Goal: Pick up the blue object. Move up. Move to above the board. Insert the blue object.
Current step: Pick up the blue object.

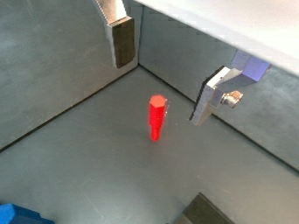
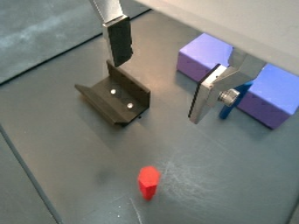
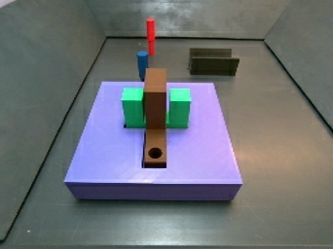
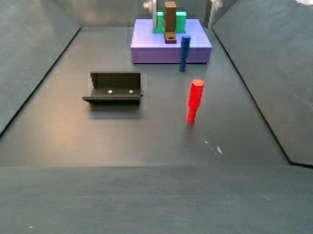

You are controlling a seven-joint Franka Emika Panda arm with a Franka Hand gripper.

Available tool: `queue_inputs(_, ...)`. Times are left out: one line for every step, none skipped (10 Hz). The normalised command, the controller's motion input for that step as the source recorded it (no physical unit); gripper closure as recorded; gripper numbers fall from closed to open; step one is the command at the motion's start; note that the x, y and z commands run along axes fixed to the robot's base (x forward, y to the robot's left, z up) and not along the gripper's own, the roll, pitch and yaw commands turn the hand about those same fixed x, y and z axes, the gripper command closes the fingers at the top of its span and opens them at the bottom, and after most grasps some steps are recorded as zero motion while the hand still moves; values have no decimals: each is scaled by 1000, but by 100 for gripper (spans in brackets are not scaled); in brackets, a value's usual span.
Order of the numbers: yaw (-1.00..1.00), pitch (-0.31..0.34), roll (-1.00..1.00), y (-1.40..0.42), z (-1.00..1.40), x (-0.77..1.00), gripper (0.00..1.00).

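Observation:
The blue object [image 4: 185, 53] is a slim peg standing upright on the floor near the purple slab's edge; it also shows in a side view [image 3: 142, 64]. The board [image 3: 156, 112] is a brown plank on the slab, with a round hole [image 3: 156, 153] near one end and two green blocks [image 3: 134, 107] beside it. My gripper [image 1: 162, 87] is open and empty, high above the floor, over the red stick [image 1: 156, 116] and apart from it. It also shows in a wrist view [image 2: 159, 87]. A blue shape [image 1: 14, 215] sits at the frame edge.
The red stick [image 4: 195, 99] stands upright on the floor farther from the slab than the fixture [image 4: 113, 88] is. The large purple slab [image 3: 196, 156] lies flat in the grey bin. The fixture [image 2: 117, 98] sits near one finger in a wrist view. Grey walls enclose the floor.

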Motion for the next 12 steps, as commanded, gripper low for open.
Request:
queue_inputs(0,0,-4,0,0,0,0)
queue_inputs(0,0,-11,-29,0,9,0)
queue_inputs(60,-34,-11,-203,-83,0,0)
queue_inputs(143,-91,51,-671,-191,-57,0)
queue_inputs(60,-61,117,-877,-166,-91,0)
queue_inputs(0,-51,57,-823,-186,-77,0)
queue_inputs(0,-49,46,-860,-160,-14,0)
queue_inputs(-46,-86,0,-766,-209,-14,0)
queue_inputs(-91,-74,0,-726,-217,0,0)
queue_inputs(-154,-70,-50,-609,-234,0,0)
queue_inputs(-234,-74,-91,-494,-260,0,0)
queue_inputs(-286,-76,-106,-420,-266,0,0)
